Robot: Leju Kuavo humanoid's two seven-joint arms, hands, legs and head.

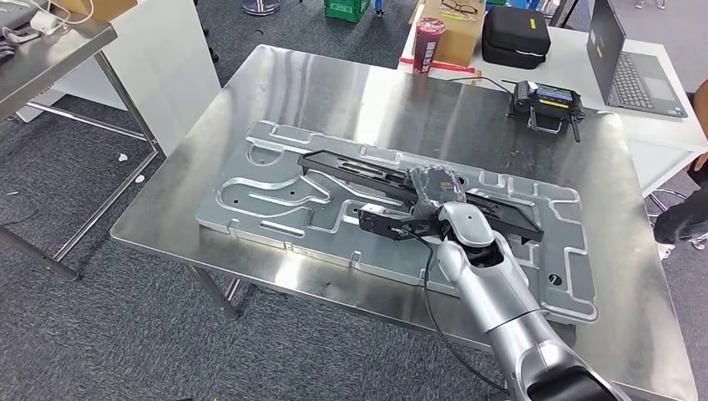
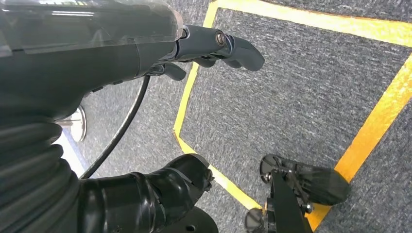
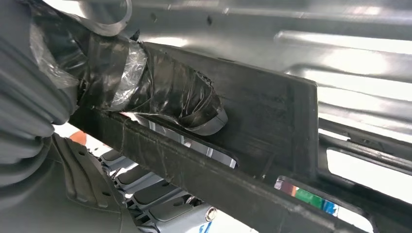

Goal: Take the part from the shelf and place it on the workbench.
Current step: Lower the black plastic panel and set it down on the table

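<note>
It was a workshop or robot lab: a steel workbench (image 1: 250, 100) on grey carpet, yellow floor tape (image 2: 384, 121), a laptop (image 1: 630, 71) nearby.

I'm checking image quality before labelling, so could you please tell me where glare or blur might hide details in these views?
Head view: sharp overall, with soft sheen on the steel workbench and metal plate; the black part reads clearly. Right wrist view: strong white glare on the metal behind the part, and the right hand is slightly soft. Left wrist view: the left hand up close is blurred; the carpet is sharp.
</note>
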